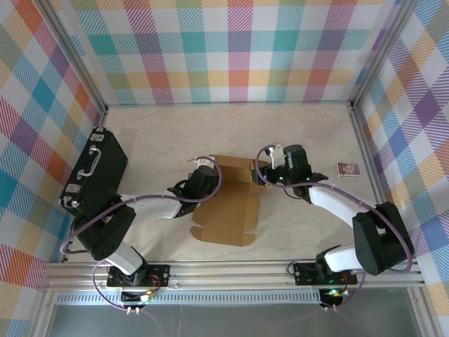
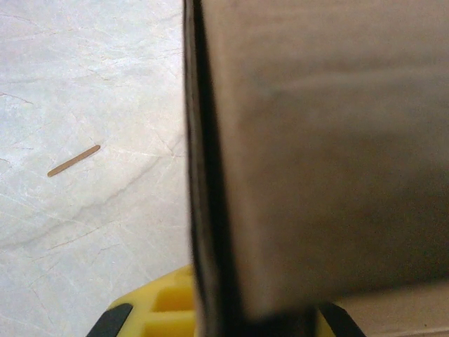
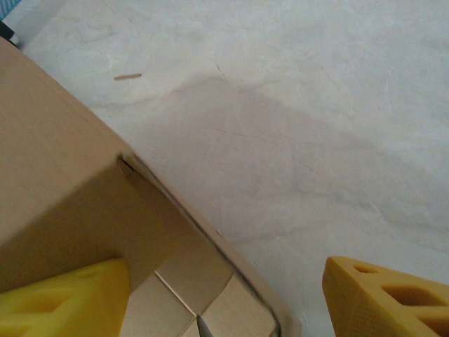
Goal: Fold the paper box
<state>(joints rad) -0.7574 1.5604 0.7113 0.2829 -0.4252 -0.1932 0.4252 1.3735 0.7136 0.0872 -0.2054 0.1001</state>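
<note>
Spotting the paper box (image 1: 226, 210) mid-table, right between the 2 arms. Calling it partway folded: far end apparently standing up into walls, near flaps lying flat toward the bases. Judging plenty left: raising the remaining sides, tucking flaps, closing up.

Pinching the box's left wall with the left gripper (image 1: 201, 179), jaws clenched on cardboard. Hanging the right gripper (image 1: 266, 175) at the opposite wall, jaws released and spread wide, grasping nothing.

Taking the whole layout from overhead: black case (image 1: 95, 172) far left, small packet (image 1: 349, 169) off right. Getting finer detail at the left wrist: cardboard edge-on between yellow fingers (image 2: 151, 312), plus a thin brown sliver (image 2: 74, 160) on the table (image 2: 84, 232). Catching, at the right wrist, 1 finger (image 3: 63, 298) over the box floor, the other outside, straddling the wall.
</note>
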